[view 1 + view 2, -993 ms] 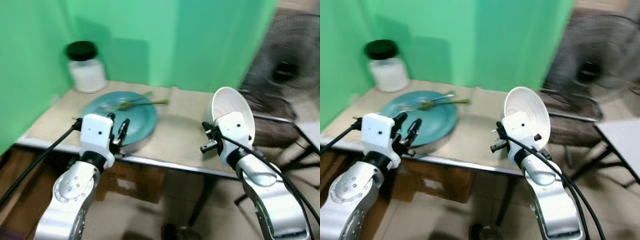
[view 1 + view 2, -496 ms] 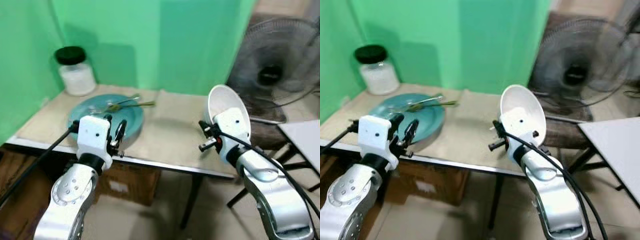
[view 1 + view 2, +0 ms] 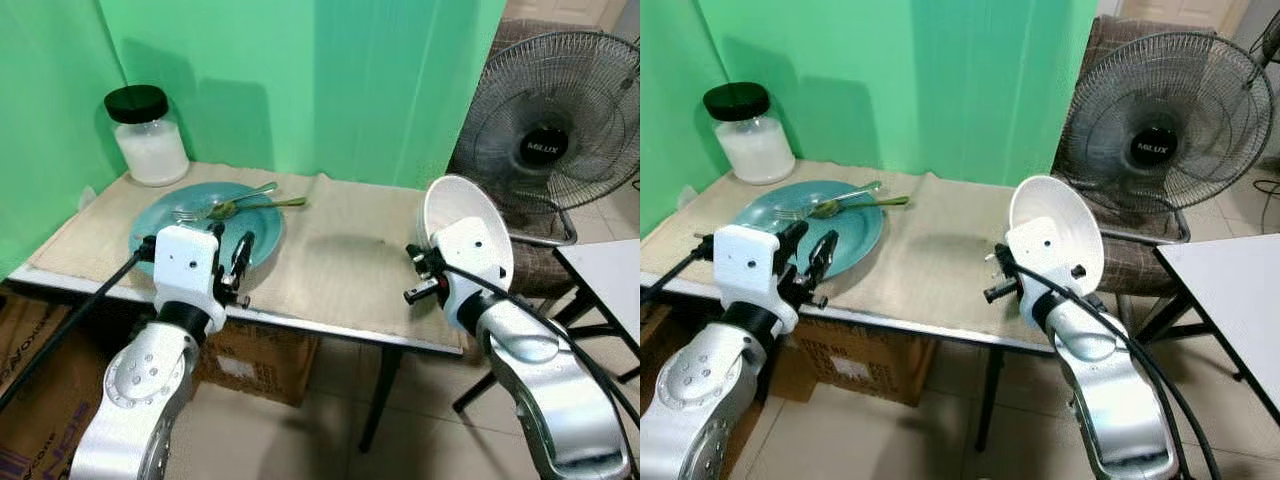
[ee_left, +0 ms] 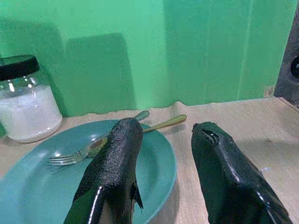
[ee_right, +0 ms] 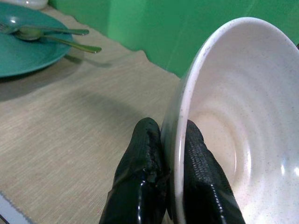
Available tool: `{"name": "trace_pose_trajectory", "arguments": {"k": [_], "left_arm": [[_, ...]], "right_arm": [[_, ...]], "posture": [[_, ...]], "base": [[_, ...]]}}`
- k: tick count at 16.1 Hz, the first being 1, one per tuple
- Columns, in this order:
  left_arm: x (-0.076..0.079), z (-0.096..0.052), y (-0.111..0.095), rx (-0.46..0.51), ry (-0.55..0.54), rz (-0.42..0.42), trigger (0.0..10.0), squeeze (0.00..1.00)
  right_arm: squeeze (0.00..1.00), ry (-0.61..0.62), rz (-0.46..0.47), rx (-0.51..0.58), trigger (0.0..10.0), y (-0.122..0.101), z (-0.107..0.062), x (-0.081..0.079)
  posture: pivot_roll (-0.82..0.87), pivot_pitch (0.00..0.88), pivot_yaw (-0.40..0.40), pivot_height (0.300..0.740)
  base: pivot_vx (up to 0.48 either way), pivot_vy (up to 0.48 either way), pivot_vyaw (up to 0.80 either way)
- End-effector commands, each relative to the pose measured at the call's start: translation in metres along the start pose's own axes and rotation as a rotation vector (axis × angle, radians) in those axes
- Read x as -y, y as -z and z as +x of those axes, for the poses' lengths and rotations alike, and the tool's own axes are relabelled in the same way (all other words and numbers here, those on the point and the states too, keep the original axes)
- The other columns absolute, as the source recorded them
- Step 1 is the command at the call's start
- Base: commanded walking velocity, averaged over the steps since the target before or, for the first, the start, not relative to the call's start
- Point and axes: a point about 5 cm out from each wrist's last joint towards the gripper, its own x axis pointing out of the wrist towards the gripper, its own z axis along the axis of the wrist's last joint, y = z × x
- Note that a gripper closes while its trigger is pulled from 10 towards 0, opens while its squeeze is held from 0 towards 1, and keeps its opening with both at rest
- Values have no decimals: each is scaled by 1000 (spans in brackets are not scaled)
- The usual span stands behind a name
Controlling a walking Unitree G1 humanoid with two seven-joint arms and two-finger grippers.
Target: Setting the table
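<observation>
1. A white bowl [image 5: 224,126] is pinched at its rim by the right gripper [image 5: 170,154]: one black finger is pressed on the outside of the wall and the other on the inside, seen in the right wrist view.
2. The bowl is held on edge, nearly upright, above the right end of the table [image 3: 930,270], with its hollow turned away from the plate [image 3: 855,235].
3. Beneath the bowl the tan cloth [image 5: 70,116] is seen; the bowl is not seen touching it.
4. The left gripper [image 4: 161,154] is held just at the near edge of the teal plate, with its two fingers spread apart and nothing between them.
5. In the left wrist view, one finger [image 4: 114,163] is seen in front of the plate and the other in front of the cloth beside it.
6. A fork [image 3: 205,205] and a spoon [image 3: 255,205] are laid on the far half of the plate, with their handles reaching over its right rim toward the wall.
7. The plate is set at the left end of the table, well apart from the bowl.
8. A jar [image 3: 148,135] with a black lid and white contents is stood in the far left corner, just behind the plate.
9. A fan [image 3: 1165,125] is stood beyond the right end of the table, behind the bowl.
</observation>
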Motion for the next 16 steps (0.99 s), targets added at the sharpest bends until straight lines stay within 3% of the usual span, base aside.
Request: {"name": "trace_pose_trajectory", "arguments": {"k": [1, 7, 11, 14, 16], "left_arm": [[-1, 2, -1, 4, 2, -15, 10000, 0], [-2, 5, -2, 9, 4, 9, 10000, 0], [-3, 5, -1, 1, -1, -1, 10000, 0], [-4, 6, -2, -1, -4, -3, 10000, 0], [-4, 7, -2, -3, 2, 33, 10000, 0]], "right_arm": [[0, 42, -14, 35, 10000, -8, -1, 7], [0, 51, 26, 53, 10000, -10, 3, 4], [0, 50, 34, 50, 10000, -9, 4, 3], [0, 50, 43, 45, 10000, -8, 4, 2], [0, 52, 49, 39, 10000, -8, 3, 1]], "posture": [[-56, 0, -10, 740], [-45, 0, -16, 740], [-43, 0, -13, 740], [-46, 0, -9, 740], [-50, 0, -7, 740]], "base": [[0, 0, -800], [0, 0, -800], [0, 0, -200], [0, 436, -533], [0, -240, 0]]}}
